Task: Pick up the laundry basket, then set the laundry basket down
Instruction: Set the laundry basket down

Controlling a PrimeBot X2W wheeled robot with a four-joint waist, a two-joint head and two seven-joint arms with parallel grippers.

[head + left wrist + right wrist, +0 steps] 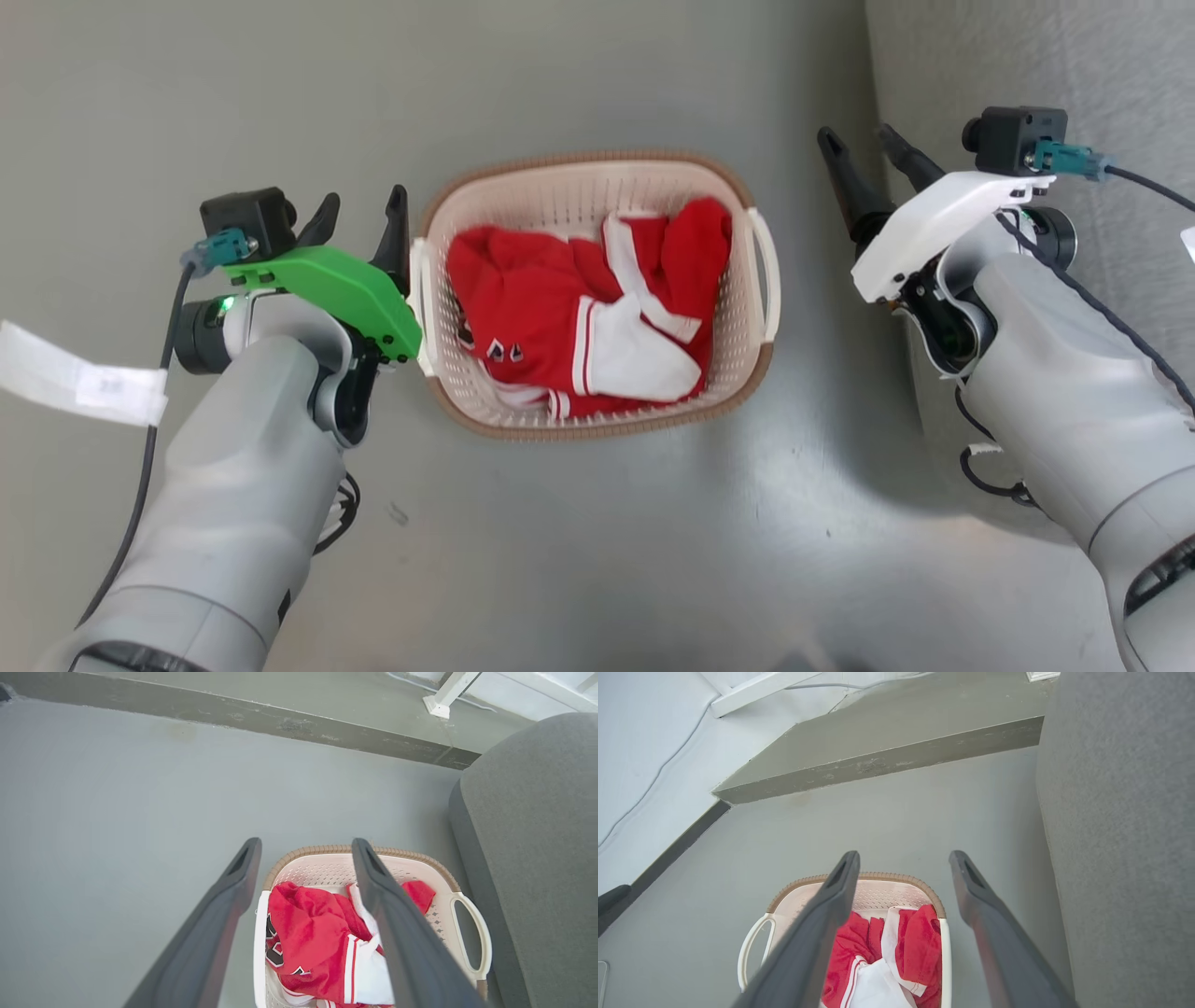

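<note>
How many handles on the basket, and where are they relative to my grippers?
2. The left handle of the laundry basket sits right beside the open left gripper; the right handle, on the opposite side, is apart from the open right gripper.

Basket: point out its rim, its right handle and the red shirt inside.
Basket rim (579, 161), head view, brown far edge.
Right handle (770, 275), head view, middle of the white loop.
Red shirt (532, 289), head view, red cloth near its middle.

Left gripper (364, 198): dark fingers spread; just left of the cream-white perforated plastic laundry basket (579, 159)
Right gripper (856, 133): fingers spread; right of basket, apart
</note>
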